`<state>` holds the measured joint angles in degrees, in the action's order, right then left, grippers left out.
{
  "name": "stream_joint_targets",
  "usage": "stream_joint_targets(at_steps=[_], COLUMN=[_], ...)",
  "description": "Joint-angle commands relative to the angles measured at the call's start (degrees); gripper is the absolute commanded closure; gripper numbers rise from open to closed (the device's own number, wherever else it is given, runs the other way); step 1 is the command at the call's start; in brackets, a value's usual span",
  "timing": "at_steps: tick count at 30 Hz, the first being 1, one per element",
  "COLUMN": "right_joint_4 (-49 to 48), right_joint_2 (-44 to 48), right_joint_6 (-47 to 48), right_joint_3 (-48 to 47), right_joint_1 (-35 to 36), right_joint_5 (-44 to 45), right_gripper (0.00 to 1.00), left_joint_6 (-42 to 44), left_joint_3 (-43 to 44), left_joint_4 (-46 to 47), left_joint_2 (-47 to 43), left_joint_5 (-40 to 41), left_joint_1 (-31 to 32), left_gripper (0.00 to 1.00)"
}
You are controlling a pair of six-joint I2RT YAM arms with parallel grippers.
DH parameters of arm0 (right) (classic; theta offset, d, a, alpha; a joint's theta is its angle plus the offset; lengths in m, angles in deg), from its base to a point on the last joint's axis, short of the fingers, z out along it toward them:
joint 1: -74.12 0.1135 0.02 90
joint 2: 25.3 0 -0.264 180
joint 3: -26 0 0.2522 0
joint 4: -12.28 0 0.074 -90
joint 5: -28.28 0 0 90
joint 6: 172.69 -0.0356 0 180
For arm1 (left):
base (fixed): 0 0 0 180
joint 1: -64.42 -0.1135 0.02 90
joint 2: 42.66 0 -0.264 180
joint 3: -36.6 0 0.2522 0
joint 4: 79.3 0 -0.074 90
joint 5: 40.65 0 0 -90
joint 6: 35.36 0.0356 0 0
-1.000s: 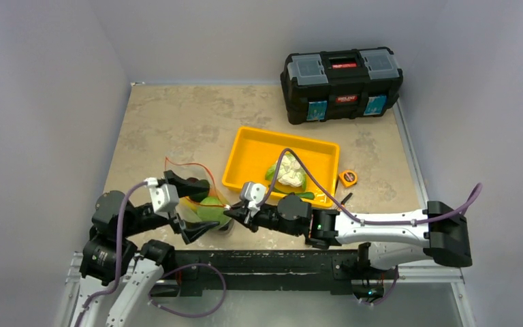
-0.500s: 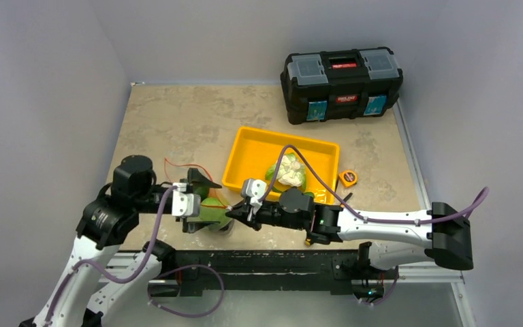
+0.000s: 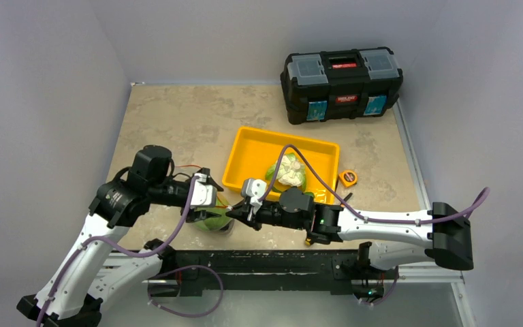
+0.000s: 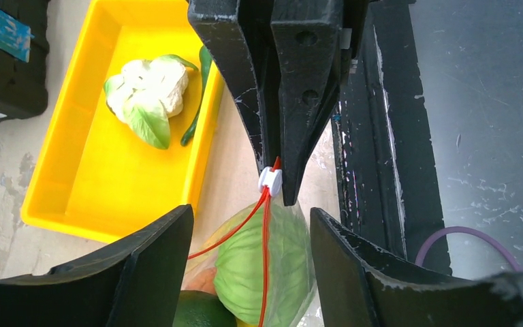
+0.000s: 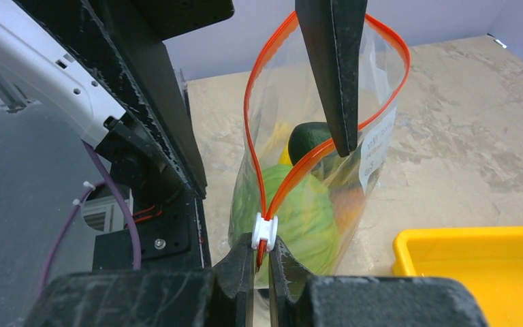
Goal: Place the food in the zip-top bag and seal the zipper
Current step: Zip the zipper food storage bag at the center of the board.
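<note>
Jaws of your right gripper [image 5: 262, 262] pinch the zipper [image 4: 265, 252] at its one white slider [image 4: 270, 179], your left gripper [image 4: 248, 228] spreads astride the zip-top bag [image 5: 376, 153], and one cauliflower [image 4: 151, 85] lies in the yellow tray [image 4: 82, 184] beside it.

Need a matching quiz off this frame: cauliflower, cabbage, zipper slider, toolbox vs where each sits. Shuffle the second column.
1. cauliflower
2. cabbage
3. white slider
4. toolbox

A. on the zipper, right at the shut tips of the right gripper
B. at the far edge of the table
C. in the yellow tray
D. inside the zip-top bag

Pairs: 1-C, 2-D, 3-A, 4-B
</note>
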<state>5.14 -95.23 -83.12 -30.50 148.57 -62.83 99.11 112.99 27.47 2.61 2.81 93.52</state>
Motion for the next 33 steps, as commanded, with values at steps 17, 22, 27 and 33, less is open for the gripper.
stream_joint_targets(at_steps=[17, 22, 27, 33], right_joint_4=[-0.7, -0.7, -0.6, -0.7], right_joint_2=[1.7, 1.3, 1.4, 1.5], right_joint_6=[0.1, 0.0, 0.0, 0.0], right_joint_3=[-3.0, -3.2, -3.2, -3.3], right_joint_1=[-0.1, 0.0, -0.1, -0.1], right_joint_5=[-0.7, -0.6, -0.5, 0.1], right_gripper=[1.00, 1.00, 1.00, 1.00], left_joint_6=[-1.2, -1.2, -0.9, -1.6], left_joint_3=[-0.3, -0.7, -1.0, -0.4], left_joint_4=[1.8, 1.5, 0.7, -0.3], left_joint_2=[1.6, 1.6, 1.7, 2.2], left_joint_5=[3.8, 4.7, 6.2, 6.8], left_joint_1=[2.6, 2.8, 3.2, 3.3], left_gripper=[0.49, 0.51, 0.62, 0.66])
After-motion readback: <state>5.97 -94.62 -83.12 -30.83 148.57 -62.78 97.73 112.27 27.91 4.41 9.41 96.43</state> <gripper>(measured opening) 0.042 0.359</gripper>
